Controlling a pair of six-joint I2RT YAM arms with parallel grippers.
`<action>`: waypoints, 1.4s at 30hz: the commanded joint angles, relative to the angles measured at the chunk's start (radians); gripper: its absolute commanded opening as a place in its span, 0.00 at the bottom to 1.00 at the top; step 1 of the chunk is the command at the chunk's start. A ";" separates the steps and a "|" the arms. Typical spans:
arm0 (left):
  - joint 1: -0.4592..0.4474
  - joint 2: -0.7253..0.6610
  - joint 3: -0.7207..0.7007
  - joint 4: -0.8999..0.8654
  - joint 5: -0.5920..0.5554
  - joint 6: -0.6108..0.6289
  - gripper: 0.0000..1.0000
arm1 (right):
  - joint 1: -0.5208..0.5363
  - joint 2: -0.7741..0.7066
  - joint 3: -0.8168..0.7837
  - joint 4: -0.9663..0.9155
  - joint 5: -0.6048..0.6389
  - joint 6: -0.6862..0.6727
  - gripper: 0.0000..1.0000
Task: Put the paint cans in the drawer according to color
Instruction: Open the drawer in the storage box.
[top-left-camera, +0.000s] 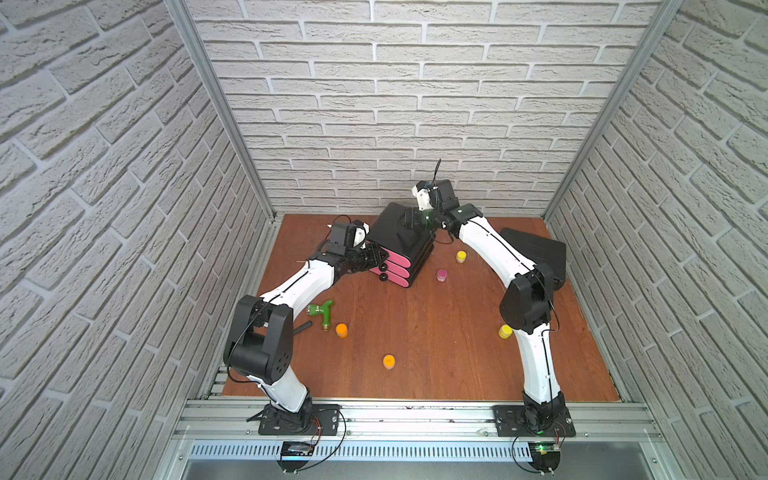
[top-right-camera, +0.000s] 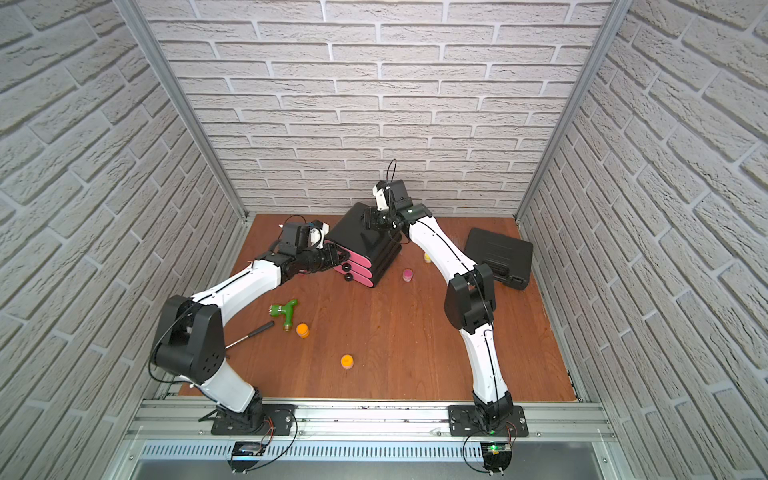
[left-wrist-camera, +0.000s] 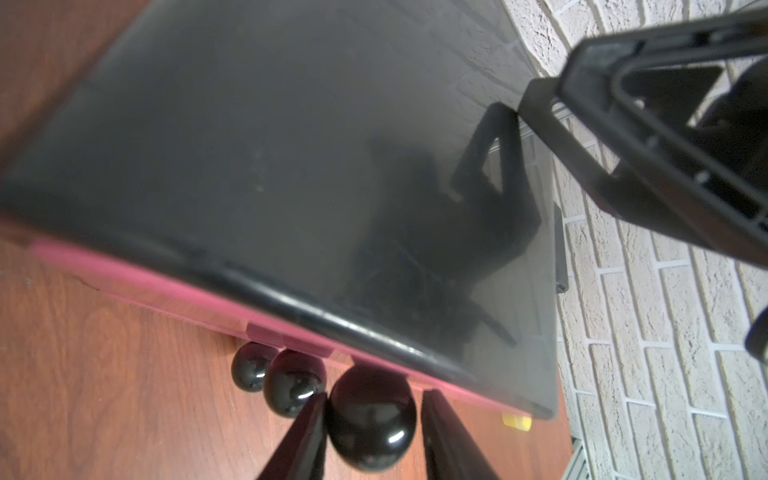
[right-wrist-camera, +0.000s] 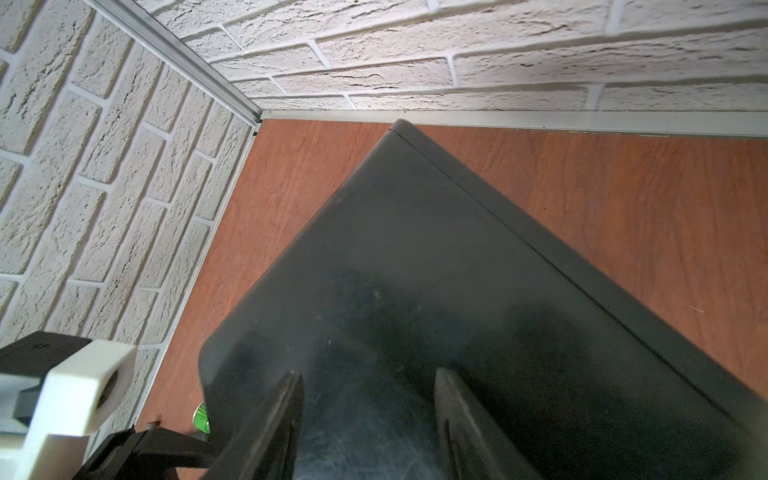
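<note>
Black knob (left-wrist-camera: 370, 424) sits inside left hand (left-wrist-camera: 374, 394), slim gap spare; right hand (right-wrist-camera: 369, 374), parted, touches cabinet (right-wrist-camera: 415, 249) top.

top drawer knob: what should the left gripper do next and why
Probably close the left gripper on the top knob: its jaws straddle it, a gap showing on one side, and the top drawer looks shut. The right gripper sits open over the cabinet top, seemingly to steady it for the pull.

Left pincer (left-wrist-camera: 374, 397), right pincer (right-wrist-camera: 368, 372): ajar.
</note>
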 joint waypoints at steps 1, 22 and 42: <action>-0.007 -0.003 0.010 0.039 0.021 0.012 0.34 | 0.009 -0.003 -0.046 -0.110 0.019 -0.007 0.56; -0.006 -0.188 -0.136 -0.119 0.024 0.054 0.16 | 0.016 -0.017 -0.123 -0.089 0.044 0.013 0.56; 0.023 -0.390 -0.091 -0.310 -0.112 0.124 0.62 | 0.020 -0.012 0.028 -0.136 -0.075 0.034 0.70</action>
